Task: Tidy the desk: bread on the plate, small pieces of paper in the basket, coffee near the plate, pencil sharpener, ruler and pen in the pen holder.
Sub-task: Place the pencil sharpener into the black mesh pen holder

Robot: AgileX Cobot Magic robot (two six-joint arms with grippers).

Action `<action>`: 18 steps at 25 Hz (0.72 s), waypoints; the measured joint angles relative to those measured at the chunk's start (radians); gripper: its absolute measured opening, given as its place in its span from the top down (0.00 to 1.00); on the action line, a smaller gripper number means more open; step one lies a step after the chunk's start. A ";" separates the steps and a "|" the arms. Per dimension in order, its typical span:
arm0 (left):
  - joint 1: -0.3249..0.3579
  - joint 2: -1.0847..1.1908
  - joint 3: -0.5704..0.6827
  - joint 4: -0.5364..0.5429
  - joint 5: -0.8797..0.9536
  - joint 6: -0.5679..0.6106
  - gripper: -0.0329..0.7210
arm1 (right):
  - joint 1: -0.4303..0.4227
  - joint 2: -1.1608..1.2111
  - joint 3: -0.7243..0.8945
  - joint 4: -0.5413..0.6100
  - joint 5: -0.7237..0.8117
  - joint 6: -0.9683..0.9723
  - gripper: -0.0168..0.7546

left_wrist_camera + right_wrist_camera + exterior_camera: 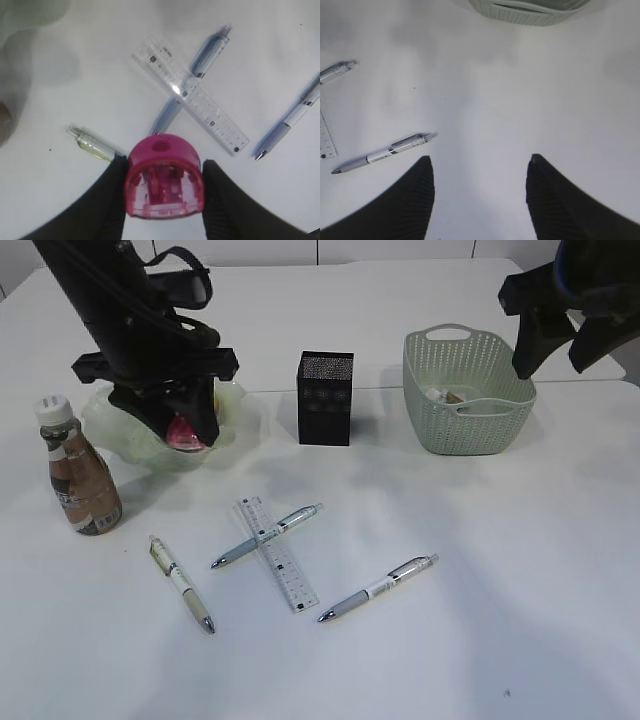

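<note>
The left claw (164,185) is clamped on a pink pencil sharpener (165,177), low in the middle of the left wrist view. The right claw (480,195) is spread apart with nothing in it, above the white desk (520,100).

White desk (520,580): coffee (82,478), plate (120,430), pen holder (325,398), basket (466,392), ruler (277,552), 3 pens.

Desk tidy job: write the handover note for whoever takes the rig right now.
Left gripper: shut on the pink pencil sharpener, held up in front of the plate.
Right gripper: open, empty, raised by the basket.
Coffee stands beside the plate: done. Something lies in the basket; paper not certain. Bread partly visible on the plate.
Left: sharpener, ruler and three pens into the pen holder. The ruler lies across one pen.
</note>
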 joint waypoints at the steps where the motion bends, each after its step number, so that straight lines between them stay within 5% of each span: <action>1: 0.000 0.000 -0.009 0.000 0.002 0.010 0.57 | 0.000 0.000 0.000 0.000 0.000 0.000 0.38; 18: -0.007 0.007 -0.023 -0.013 -0.465 0.119 0.57 | 0.000 0.000 0.000 0.000 0.000 0.000 0.38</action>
